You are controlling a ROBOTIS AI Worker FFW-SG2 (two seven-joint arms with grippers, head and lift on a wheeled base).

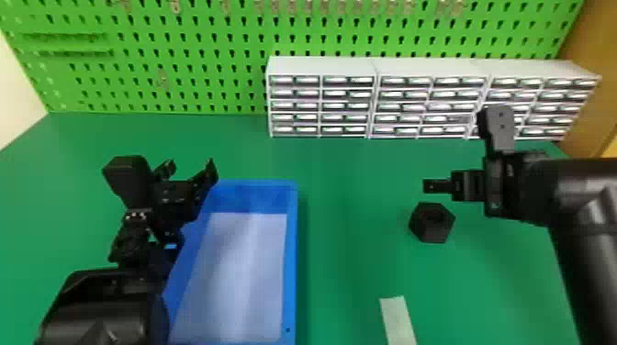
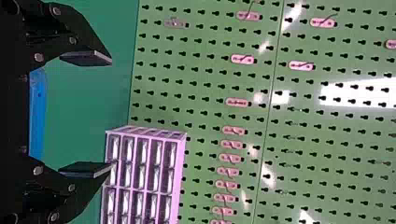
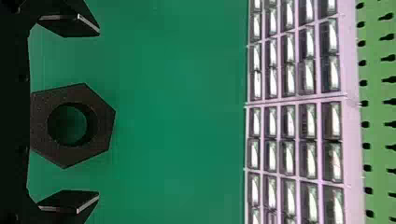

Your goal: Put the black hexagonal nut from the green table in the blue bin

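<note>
Presently | nut (image 1: 431, 228) beyond strip (image 1: 397, 319), perhaps tape | left end effector (image 1: 190, 167), right end effector (image 1: 430, 186) spread

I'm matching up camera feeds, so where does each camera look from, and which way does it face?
Head view: on the head, facing forward and down over the green table and blue bin; left arm and right arm show.
Left wrist view: on the left wrist, facing the pegboard; its open left gripper shows.
Right wrist view: on the right wrist, facing the black hexagonal nut and drawers beyond; its open right gripper shows.
Shared: head and right wrist views both show the nut.
</note>
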